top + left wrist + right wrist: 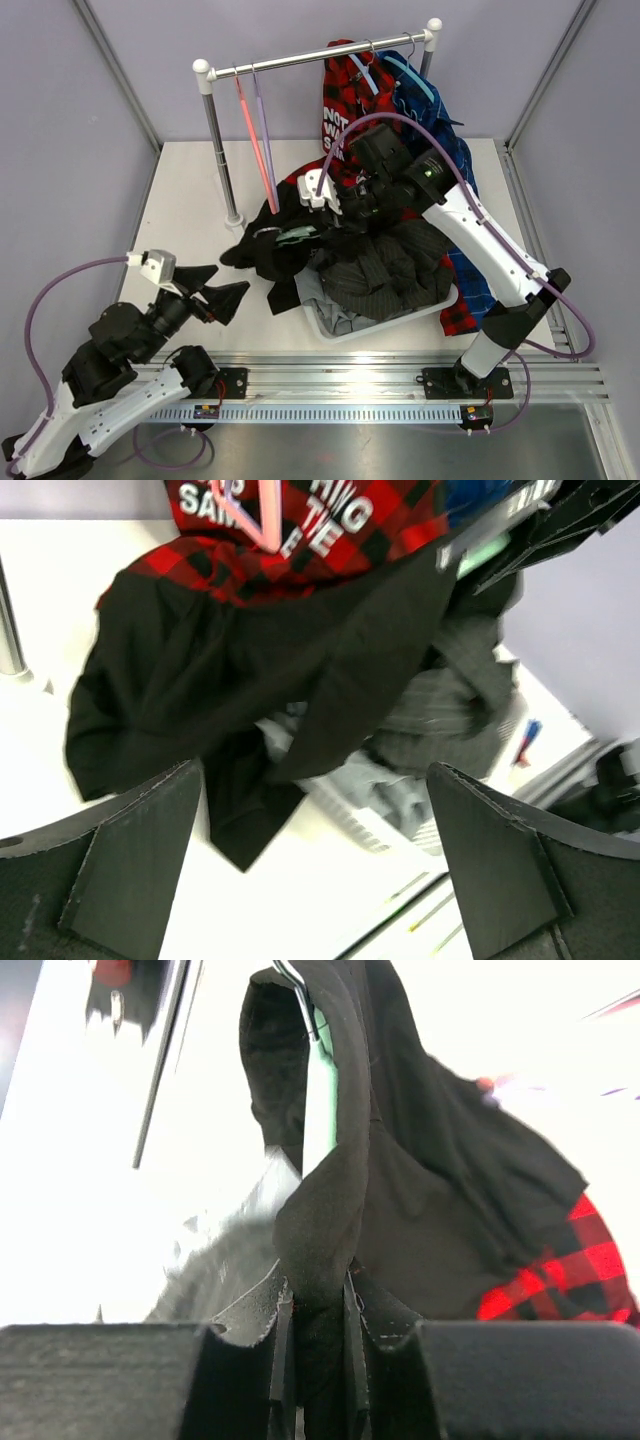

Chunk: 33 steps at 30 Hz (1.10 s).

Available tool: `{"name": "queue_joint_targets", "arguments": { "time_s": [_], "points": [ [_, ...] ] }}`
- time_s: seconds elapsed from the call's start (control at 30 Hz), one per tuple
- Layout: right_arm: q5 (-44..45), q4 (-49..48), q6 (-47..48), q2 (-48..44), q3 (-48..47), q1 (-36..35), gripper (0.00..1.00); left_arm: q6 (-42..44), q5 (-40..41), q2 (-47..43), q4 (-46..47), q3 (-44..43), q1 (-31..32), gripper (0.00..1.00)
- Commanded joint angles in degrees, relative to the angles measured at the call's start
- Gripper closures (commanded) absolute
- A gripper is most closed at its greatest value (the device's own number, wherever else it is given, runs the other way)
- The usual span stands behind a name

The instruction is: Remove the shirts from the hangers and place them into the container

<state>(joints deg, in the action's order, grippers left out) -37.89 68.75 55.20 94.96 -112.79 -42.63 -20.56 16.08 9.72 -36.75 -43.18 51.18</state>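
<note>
**Entry: my two grippers, black shirt, container**

My right gripper [315,1305] is clamped on a fold of the black shirt [268,245], which has a green hanger [320,1100] inside its collar. The shirt drapes over the left rim of the container [345,328] onto the table [190,200]. A dark striped shirt [385,270] fills the container. The red plaid shirt [345,95] and blue plaid shirt [450,140] hang on the rail [300,60], beside bare pink [250,125] and purple [266,140] hangers. My left gripper [225,290] hovers near the black shirt, fingers wide apart and holding nothing.
</note>
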Motion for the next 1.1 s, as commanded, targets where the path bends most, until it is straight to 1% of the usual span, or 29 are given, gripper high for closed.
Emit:
{"name": "queue_joint_targets", "arguments": {
  "time_s": [0.0,0.03,0.07,0.13,0.17,0.2,0.23,0.27,0.33,0.43,0.57,0.63,0.73,0.87,0.9,0.97,1.0,1.07],
  "points": [
    [0.4,-8.7,-16.4,0.5,-9.4,-3.7,1.0,-4.5,-1.4,-0.1,1.4,-5.9,0.2,0.01],
    [2.4,-9.8,-18.8,2.4,-13.2,-4.2,1.0,-4.8,-1.5,-0.1,1.5,-7.4,0.2,0.01],
    [3.1,-10.2,-23.9,3.4,-15.4,-4.7,1.0,-5.7,-1.1,-0.1,1.7,-8.1,0.2,0.02],
    [3.3,-10.0,-27.8,6.8,-20.3,-5.6,1.0,-6.8,0.4,0.4,1.5,-9.2,0.2,0.03],
    [3.8,-10.4,-32.0,7.9,-24.7,-5.9,1.0,-7.5,2.5,0.8,1.3,-10.0,0.2,0.03],
    [4.5,-11.0,-34.0,8.7,-26.0,-6.1,1.0,-7.7,3.9,1.3,0.6,-10.4,0.2,0.04],
    [4.9,-13.7,-35.7,8.5,-26.1,-6.3,1.0,-8.0,5.4,2.8,0.4,-10.7,0.2,0.04],
    [5.6,-14.9,-38.5,8.4,-25.9,-6.5,1.0,-8.8,8.5,3.7,0.0,-11.0,0.2,0.04],
    [6.9,-15.8,-40.7,9.1,-26.8,-6.6,1.0,-9.6,11.9,7.1,0.5,-10.6,0.2,0.04],
    [7.9,-17.3,-43.9,8.9,-25.6,-6.7,1.0,-10.6,15.7,12.3,2.4,-10.1,0.2,0.04],
    [9.3,-18.5,-44.1,7.9,-23.0,-6.7,1.0,-10.0,18.1,16.0,9.1,-8.1,0.2,0.04],
    [9.4,-18.9,-44.1,7.3,-22.0,-6.7,1.0,-10.2,21.4,17.3,10.3,-7.2,0.2,0.04],
    [9.2,-19.5,-44.3,6.6,-20.6,-6.7,1.0,-11.3,26.4,18.7,10.7,-6.7,0.2,0.07],
    [8.8,-20.0,-44.7,6.6,-19.7,-6.7,1.0,-10.1,30.0,18.6,14.9,-4.9,0.2,0.2],
    [8.4,-19.9,-44.9,6.6,-19.7,-6.6,1.0,-9.8,30.6,18.6,15.7,-4.4,0.2,0.25],
    [8.0,-20.0,-45.4,6.5,-20.1,-6.7,1.0,-8.9,31.2,18.7,17.7,-3.2,0.2,0.3],
    [7.7,-20.0,-45.4,6.4,-20.2,-6.7,1.0,-8.5,31.1,18.8,18.4,-2.8,0.2,0.35],
    [7.8,-20.1,-45.4,6.0,-20.3,-6.6,1.0,-8.3,30.4,19.4,19.9,-2.1,0.2,0.37]
  ]
}}
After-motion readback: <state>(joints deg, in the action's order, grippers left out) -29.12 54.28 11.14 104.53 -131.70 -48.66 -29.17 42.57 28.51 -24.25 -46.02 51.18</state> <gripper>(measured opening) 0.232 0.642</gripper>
